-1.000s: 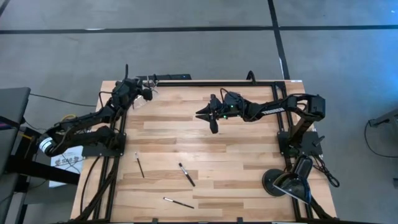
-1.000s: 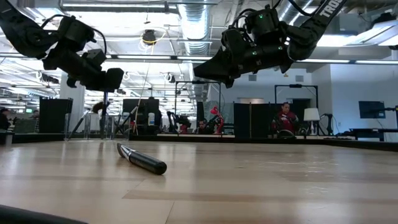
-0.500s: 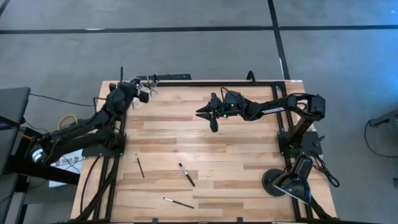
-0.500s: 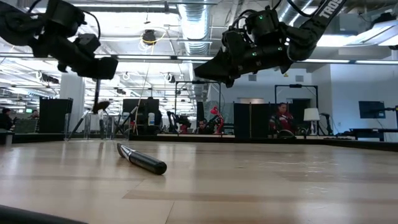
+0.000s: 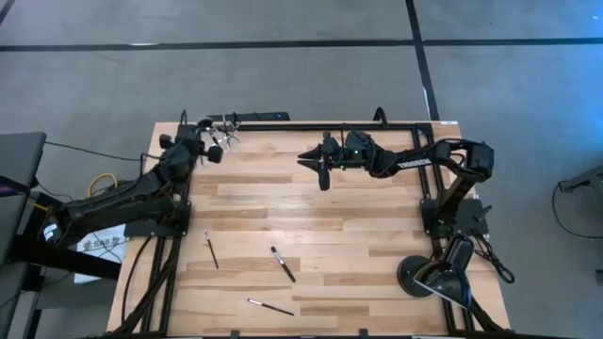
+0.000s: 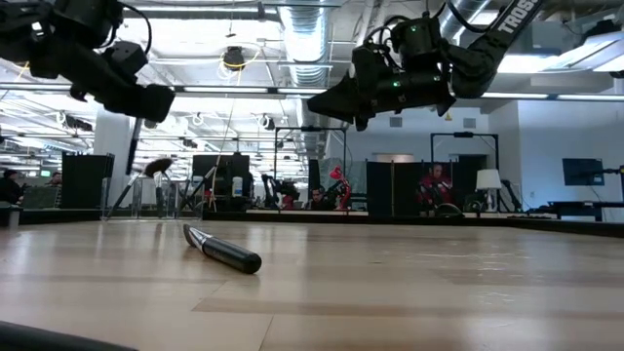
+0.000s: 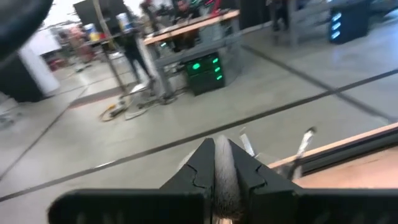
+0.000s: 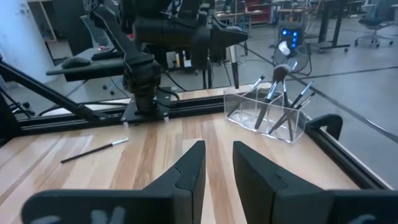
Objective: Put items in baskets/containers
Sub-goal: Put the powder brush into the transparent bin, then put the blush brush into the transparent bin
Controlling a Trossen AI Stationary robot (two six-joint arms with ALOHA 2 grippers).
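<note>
Left gripper point(image 7: 222, 186) pinches a brush point(image 7: 222, 171) above the clear cup point(image 8: 266, 115) at the table's far-left corner; a tilted release could miss it. Right gripper point(image 8: 216, 163) hovers mid-table, fingers apart, empty. Three brushes point(image 5: 283, 265) lie on the near boards.

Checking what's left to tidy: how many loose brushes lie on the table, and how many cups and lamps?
Loose brushes: 3
Cup: 1
Lamp: 1
Total: 5
</note>
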